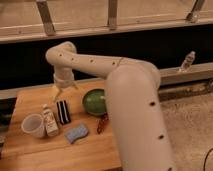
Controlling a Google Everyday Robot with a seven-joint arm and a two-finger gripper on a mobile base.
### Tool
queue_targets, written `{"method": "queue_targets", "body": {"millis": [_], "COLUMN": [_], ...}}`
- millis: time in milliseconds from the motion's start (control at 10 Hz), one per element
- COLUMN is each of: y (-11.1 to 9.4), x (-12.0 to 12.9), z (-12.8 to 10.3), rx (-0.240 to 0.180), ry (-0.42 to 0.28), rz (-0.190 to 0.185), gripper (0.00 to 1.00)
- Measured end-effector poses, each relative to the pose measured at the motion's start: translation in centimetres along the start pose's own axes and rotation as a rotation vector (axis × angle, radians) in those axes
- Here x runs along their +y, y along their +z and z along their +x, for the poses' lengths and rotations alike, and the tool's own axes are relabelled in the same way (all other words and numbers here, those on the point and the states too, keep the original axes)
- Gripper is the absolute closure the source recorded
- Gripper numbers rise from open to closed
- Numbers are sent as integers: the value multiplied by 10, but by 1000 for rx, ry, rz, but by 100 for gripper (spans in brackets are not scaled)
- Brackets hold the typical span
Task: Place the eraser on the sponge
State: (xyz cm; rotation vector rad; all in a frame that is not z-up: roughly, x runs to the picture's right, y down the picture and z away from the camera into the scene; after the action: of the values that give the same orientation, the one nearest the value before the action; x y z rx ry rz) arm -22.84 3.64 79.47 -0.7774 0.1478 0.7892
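Eraser [63, 111] lying on counter [33, 102] between small bottle [49, 120] and green bowl [95, 101]. Blue sponge [77, 133] sitting near it, toward front edge. Pincer [59, 92] hovering just behind eraser's far end; it is wide open.

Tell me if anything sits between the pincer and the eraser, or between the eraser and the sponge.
Nothing visible does. The pincer hangs above the eraser, at its far end; the sponge lies by its near end.

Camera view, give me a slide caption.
Gripper hangs close to the eraser on the wooden table; the sponge lies apart.
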Motion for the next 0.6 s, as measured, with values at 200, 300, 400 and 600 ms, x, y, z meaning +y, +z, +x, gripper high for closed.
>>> {"method": "queue_targets", "body": {"millis": [200,300,400,600], "y": [38,51,69,100], "x": [12,15,13,5], "z": [-12,-14,-14,-10], "rx": [56,75,103,142], "ry": [-31,-38,-35,-9], "rz": [-16,-21,-18,-23], "gripper": [20,20,20,20]}}
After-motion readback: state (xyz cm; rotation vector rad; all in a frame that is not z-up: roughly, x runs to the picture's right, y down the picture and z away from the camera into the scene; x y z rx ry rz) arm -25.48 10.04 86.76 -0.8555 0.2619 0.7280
